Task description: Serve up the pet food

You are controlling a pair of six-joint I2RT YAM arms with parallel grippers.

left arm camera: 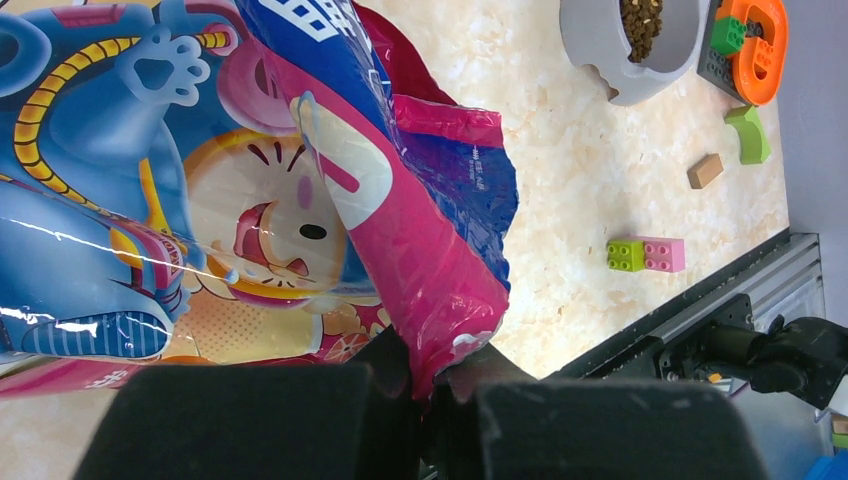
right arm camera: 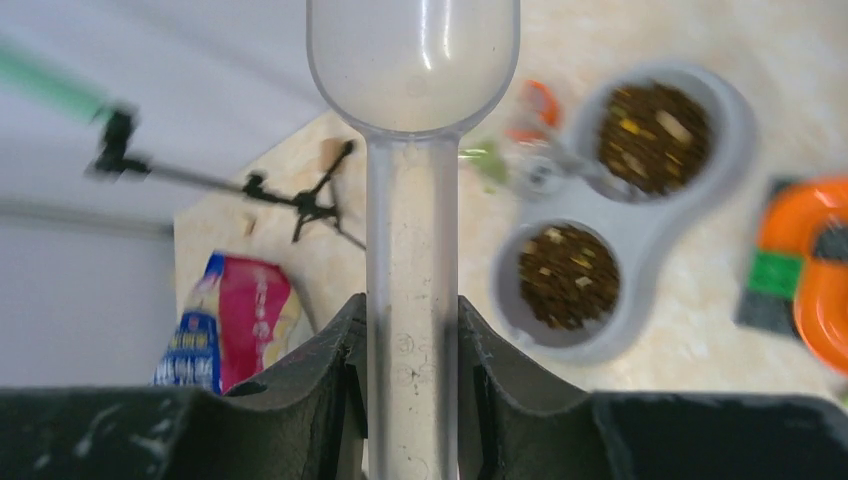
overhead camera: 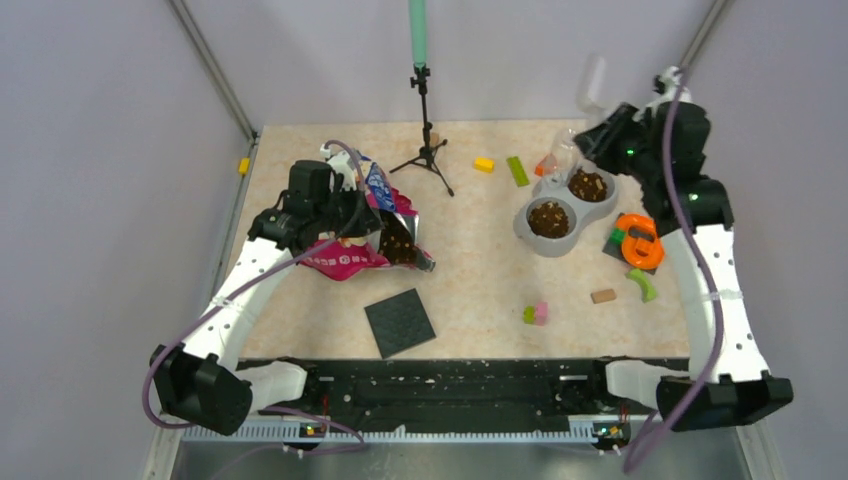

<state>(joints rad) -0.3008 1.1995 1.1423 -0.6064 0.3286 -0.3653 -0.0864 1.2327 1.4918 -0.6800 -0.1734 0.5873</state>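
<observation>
Kibble, small dark brown pellets (overhead camera: 548, 217), fills both wells of the grey plastic double bowl (overhead camera: 520, 226) in the overhead view. More shows in the mouth of the glossy pink-and-blue cartoon-printed bag (overhead camera: 345, 262) at the left. The right gripper (overhead camera: 603, 122) holds a clear plastic scoop (overhead camera: 592, 82) raised above the far well.

From the left wrist, the left gripper (left arm camera: 435, 390) is pinched shut on the bag's pink edge. A firm hold there should leave the mouth open for any further dip.

From the right wrist, the jaws sit narrow around the scoop's handle, and the cup looks empty. If another serving is wanted, carry the cup level and tip it low over a well. Both wells look nearly full, so pellets could spill.
</observation>
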